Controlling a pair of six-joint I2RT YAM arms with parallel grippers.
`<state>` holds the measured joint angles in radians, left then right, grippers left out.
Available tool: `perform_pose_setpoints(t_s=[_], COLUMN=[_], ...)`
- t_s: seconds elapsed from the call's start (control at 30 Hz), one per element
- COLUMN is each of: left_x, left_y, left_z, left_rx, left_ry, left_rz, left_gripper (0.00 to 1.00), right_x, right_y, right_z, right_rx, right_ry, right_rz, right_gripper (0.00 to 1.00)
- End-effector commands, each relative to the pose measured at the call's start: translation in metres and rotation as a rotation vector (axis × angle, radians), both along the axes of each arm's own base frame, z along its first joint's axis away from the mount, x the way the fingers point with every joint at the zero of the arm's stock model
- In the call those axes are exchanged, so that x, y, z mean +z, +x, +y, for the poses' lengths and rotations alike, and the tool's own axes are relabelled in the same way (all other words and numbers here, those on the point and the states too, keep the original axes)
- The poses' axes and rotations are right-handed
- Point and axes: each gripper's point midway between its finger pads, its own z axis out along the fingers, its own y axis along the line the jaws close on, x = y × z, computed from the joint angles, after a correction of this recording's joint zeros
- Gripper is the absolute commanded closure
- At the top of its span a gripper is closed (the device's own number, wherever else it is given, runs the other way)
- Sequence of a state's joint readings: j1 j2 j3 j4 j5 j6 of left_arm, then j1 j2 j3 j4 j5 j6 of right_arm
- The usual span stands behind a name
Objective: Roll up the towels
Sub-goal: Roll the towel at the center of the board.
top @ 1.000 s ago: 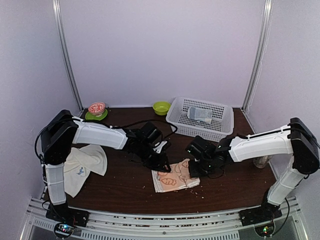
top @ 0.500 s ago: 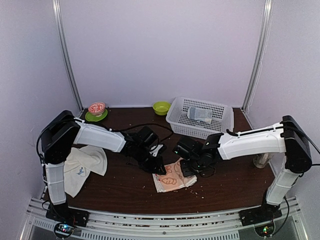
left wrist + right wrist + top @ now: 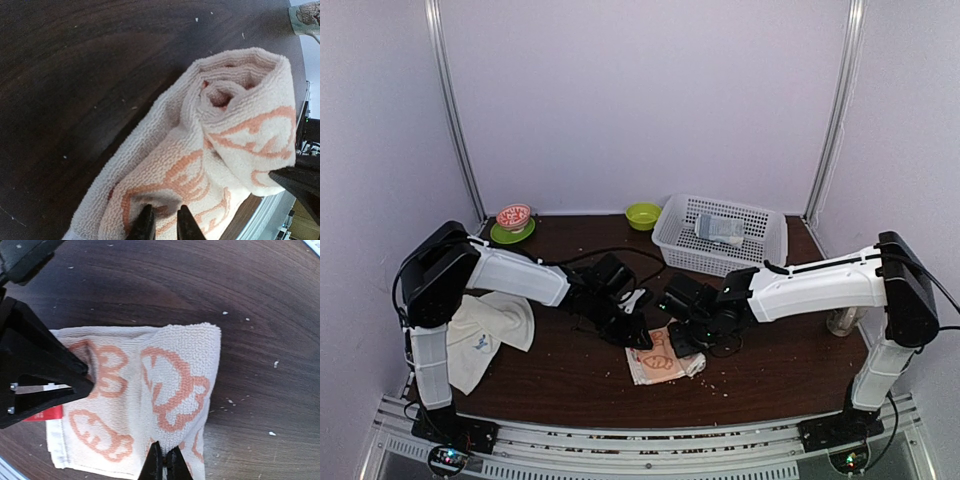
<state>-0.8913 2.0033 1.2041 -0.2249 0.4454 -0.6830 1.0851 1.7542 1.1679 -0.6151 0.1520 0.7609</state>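
The cream towel with orange-pink faces point(image 3: 663, 359) lies on the dark table near the front middle, its right part rolled over leftward. It fills the left wrist view point(image 3: 240, 125) and the right wrist view point(image 3: 175, 380). My left gripper point(image 3: 638, 338) is nearly shut, its tips point(image 3: 165, 225) pinching the cloth at the towel's left part. My right gripper point(image 3: 680, 341) is shut on the rolled fold's edge point(image 3: 165, 462). The plain cream-white towel point(image 3: 485, 330) with a small blue mark lies at the table's left edge, apart from both grippers.
A white basket point(image 3: 760, 252) at the back right holds a grey-blue rolled towel point(image 3: 720, 229). A green bowl point(image 3: 643, 215) and a green plate with a red-pink bowl point(image 3: 513, 220) stand at the back. A clear jar point(image 3: 841, 323) stands under the right arm. Crumbs dot the table.
My right gripper has moved left with the towel's right edge, rolling it over toward the left gripper. The flat part has grown narrower. The left gripper has hardly moved.
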Motion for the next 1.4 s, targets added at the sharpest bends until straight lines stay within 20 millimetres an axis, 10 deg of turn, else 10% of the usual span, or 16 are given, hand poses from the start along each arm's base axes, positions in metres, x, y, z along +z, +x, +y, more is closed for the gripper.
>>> perform_pose_setpoints(t_s=[0.0, 0.8, 1.37], left_x=[-0.02, 0.029, 0.075], left_y=[-0.008, -0.005, 0.007], left_z=[0.016, 0.029, -0.033], left_rx=[0.01, 0.01, -0.013], left_ry=[0.072, 0.017, -0.317], left_rz=[0.026, -0.032, 0.015], left_gripper=[0.82, 0.73, 0.72], right_x=[0.002, -0.022, -0.026], right_y=[-0.006, -0.032, -0.03], right_z=[0.022, 0.054, 0.048], right_rx=[0.058, 0.196, 0.203], right_ry=[0.086, 0.35, 0.438], right_rz=[0.022, 0.152, 0.148], right_gripper=[1.0, 0.52, 0.36])
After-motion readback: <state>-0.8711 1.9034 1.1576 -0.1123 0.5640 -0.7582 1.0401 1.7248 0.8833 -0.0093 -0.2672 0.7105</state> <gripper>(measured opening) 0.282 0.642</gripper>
